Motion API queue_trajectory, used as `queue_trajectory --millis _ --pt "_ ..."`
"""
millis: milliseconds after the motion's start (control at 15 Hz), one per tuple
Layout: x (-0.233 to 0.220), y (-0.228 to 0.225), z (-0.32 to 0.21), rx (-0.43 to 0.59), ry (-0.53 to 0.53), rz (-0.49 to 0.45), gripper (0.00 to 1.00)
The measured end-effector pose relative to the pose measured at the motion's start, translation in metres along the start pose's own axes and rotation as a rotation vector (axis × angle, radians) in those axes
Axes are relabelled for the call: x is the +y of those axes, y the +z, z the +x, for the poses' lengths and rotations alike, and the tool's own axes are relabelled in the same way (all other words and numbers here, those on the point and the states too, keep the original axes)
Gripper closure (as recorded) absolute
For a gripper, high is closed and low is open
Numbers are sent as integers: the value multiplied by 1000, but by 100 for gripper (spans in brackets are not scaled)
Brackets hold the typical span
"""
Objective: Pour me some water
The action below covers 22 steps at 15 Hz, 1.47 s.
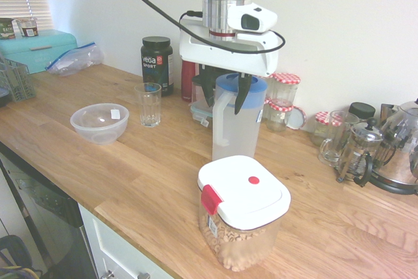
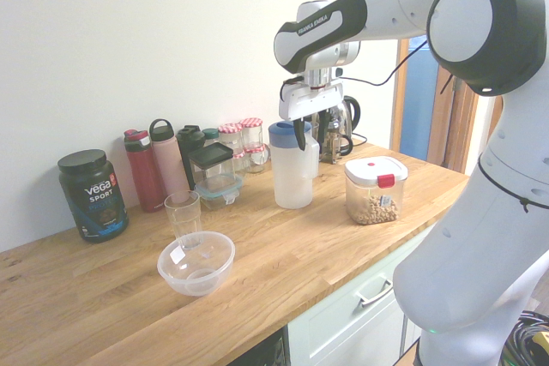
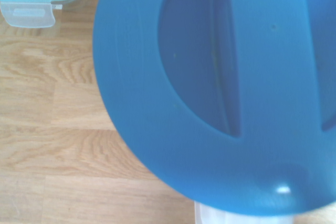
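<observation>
Blue lid fills most of my wrist view, and under it the frosted jug stands upright on the counter, just behind the cereal tub. The water should be in that jug, though I can't make out its level through the cloudy wall. My gripper is down by the jug's top, fingers apart with a fair gap between them, and from the first exterior view the handle seems to lie between the tips; I can't tell whether either one touches it. I judge this to be the grasp, with all the pouring ahead. If I close off-centre, one finger could push the handle first and twist or tip the jug. A grip too high on the handle could let a full jug swing or slip once lifted. Too low a lift might clip the tub. The glass is well apart, beside the plastic bowl, so a hasty tilt or poor aim could knock it over or wet the counter.
</observation>
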State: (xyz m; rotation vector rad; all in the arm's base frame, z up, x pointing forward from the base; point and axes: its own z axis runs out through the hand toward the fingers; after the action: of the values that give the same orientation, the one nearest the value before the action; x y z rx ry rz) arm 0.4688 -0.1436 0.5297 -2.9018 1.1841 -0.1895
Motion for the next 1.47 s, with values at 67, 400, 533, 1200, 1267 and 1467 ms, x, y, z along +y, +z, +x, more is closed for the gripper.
queue_trajectory --millis 67,400,533,1200,1267,1467 --pt "-1 2 1 -1 -1 2 100" --pt "-3 5 2 -4 -5 2 100" --pt "-4 5 2 -2 -7 3 100" --pt "-8 -17 1 25 -14 25 100" --pt "-6 -25 -2 32 -14 30 100" --pt "-1 -48 -12 52 -21 44 100"
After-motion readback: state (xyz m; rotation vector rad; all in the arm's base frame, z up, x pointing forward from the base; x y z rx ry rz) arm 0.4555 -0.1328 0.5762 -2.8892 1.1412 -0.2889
